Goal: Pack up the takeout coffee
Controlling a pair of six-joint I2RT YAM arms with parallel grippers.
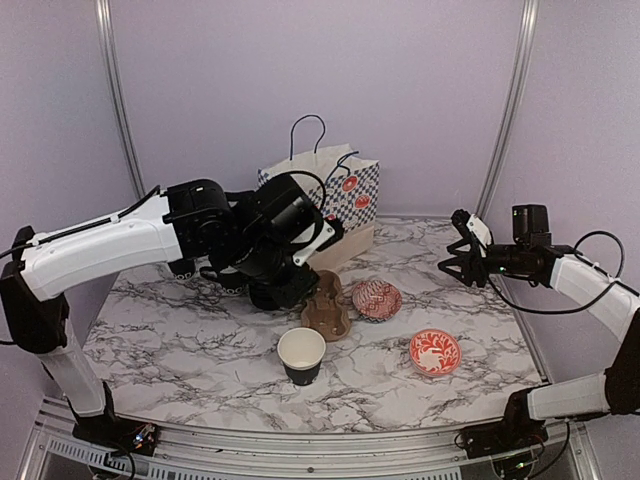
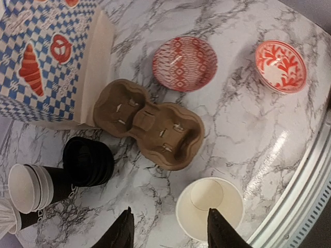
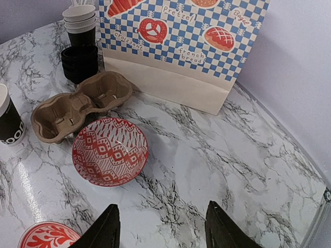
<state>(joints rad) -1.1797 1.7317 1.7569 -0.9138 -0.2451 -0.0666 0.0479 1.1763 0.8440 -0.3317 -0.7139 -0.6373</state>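
A marbled surface (image 1: pixel 180 340) fills the lower half of the top view. A blue-and-white checked paper bag (image 1: pixel 325 195) with pastry pictures stands at its back edge, near the middle of the frame. Just in front of the bag lies a brown cardboard cup carrier (image 1: pixel 325 312), both of its wells empty. To the right of the carrier sits a red-and-white bowl (image 1: pixel 377 298), and a second bowl (image 1: pixel 435 350) sits further right and lower in the frame.

One black paper cup (image 1: pixel 301 355) stands upright and lidless at lower centre, below the carrier and apart from it. In the left wrist view, a stack of cups (image 2: pixel 31 188) lies at lower left, with a stack of lids (image 2: pixel 89 161) beside it.

The left end effector (image 2: pixel 169 217) hangs above the single cup, about half open and holding nothing. The right end effector (image 3: pixel 162 212) hovers at the right side, likewise parted and empty.
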